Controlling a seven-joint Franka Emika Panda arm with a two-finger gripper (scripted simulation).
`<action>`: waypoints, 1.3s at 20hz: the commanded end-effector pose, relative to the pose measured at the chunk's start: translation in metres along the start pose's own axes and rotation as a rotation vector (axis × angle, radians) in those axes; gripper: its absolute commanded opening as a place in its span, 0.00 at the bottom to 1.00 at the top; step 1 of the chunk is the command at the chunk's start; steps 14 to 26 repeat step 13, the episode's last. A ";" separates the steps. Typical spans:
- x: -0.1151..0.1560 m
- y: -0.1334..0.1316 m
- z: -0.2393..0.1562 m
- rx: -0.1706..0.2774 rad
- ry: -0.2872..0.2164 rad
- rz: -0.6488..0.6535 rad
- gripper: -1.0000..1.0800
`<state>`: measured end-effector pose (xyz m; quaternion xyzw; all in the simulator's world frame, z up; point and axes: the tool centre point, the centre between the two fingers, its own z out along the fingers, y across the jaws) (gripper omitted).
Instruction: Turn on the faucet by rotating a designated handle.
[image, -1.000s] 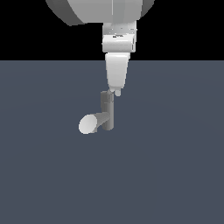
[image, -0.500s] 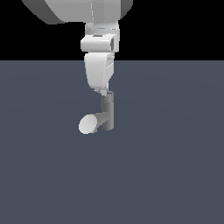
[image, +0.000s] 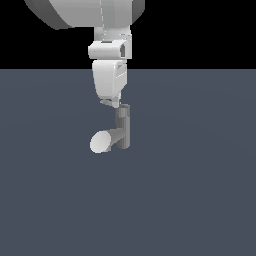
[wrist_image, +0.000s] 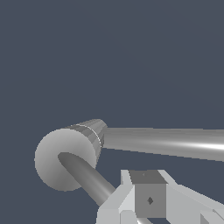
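Only in the wrist view, the handle beside the claw, its opening indiscernible; faucet below.

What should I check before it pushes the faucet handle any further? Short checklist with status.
1. Gripper down at the top of the faucet: ok in the exterior view.
2. Handle in sight: ok, the wrist view shows it running from the top cap toward the gripper.
3. Finger actually touching the handle: cannot tell; the wrist view shows them overlapping, but no contact is visible.
4. Jaws open or shut: cannot tell from either view.
5. Spout clear of the gripper: ok, it juts toward the exterior view's left, below the fingers.
6. Which way the handle will swing: cannot tell.
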<state>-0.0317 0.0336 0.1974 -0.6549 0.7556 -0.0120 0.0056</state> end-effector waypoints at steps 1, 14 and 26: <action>-0.029 -0.001 0.007 -0.007 -0.007 -0.039 0.00; -0.073 -0.015 0.015 -0.024 -0.008 -0.064 0.00; -0.073 -0.015 0.015 -0.024 -0.008 -0.064 0.00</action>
